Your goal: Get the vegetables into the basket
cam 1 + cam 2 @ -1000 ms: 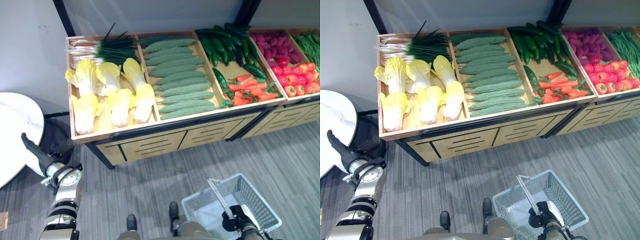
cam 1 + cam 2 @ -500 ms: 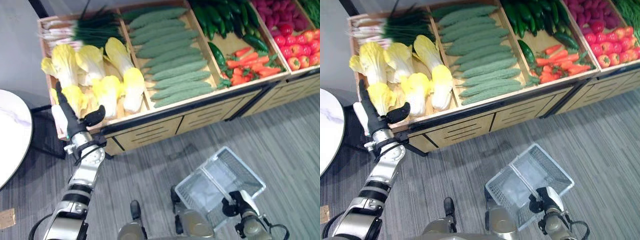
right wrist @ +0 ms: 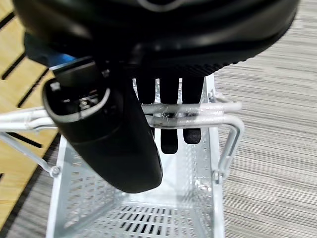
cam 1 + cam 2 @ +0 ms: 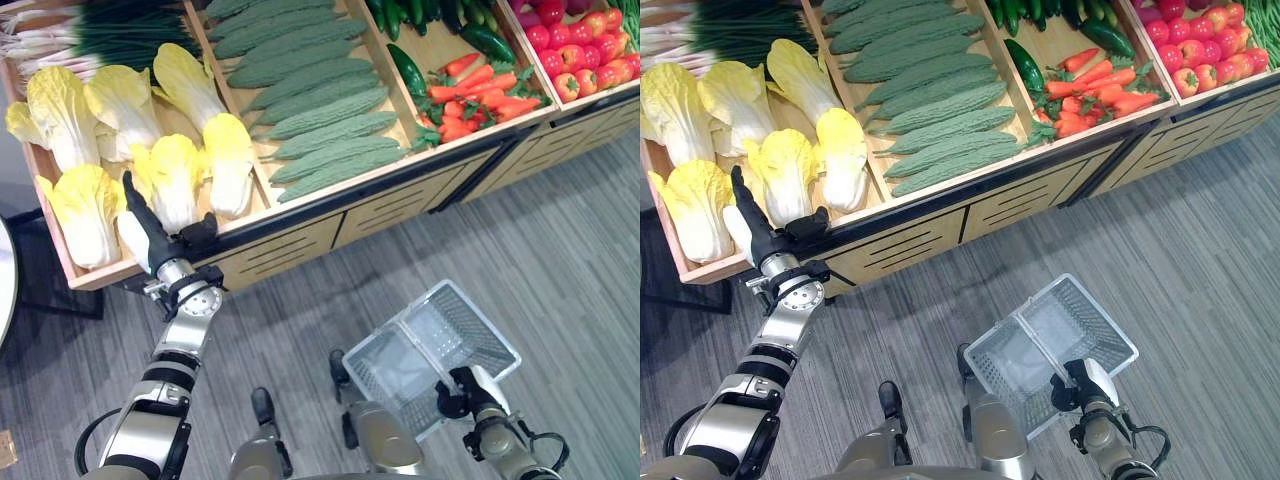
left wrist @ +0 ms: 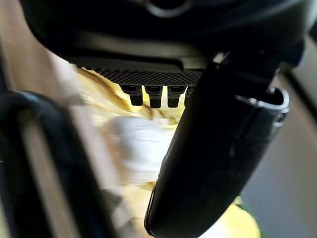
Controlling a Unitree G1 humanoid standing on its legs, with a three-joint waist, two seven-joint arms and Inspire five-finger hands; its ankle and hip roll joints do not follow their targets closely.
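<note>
My left hand [image 4: 150, 236] is open, its fingers straight and raised at the front edge of the cabbage bin, just in front of a yellow napa cabbage [image 4: 176, 176]. In the left wrist view the straight fingers [image 5: 154, 97] and thumb point at a pale cabbage [image 5: 133, 151], and nothing is held. My right hand [image 4: 462, 386] is shut on the handle [image 3: 203, 110] of the pale grey plastic basket [image 4: 391, 321], which hangs low at the right and looks empty. Bitter gourds [image 4: 312, 100] fill the neighbouring bin.
The wooden stand [image 4: 380, 200] runs across the top, with scallions [image 4: 100, 30], cucumbers [image 4: 405, 68], carrots [image 4: 482, 95] and apples [image 4: 580, 68] in its bins. Grey floor [image 4: 560, 250] lies between the stand and the basket. A dark table leg [image 4: 40, 290] stands at the left.
The camera has tilted and moved closer to the stand. My left hand has moved across at about the same height to the front edge of the cabbage bin. The right hand still holds the basket.
</note>
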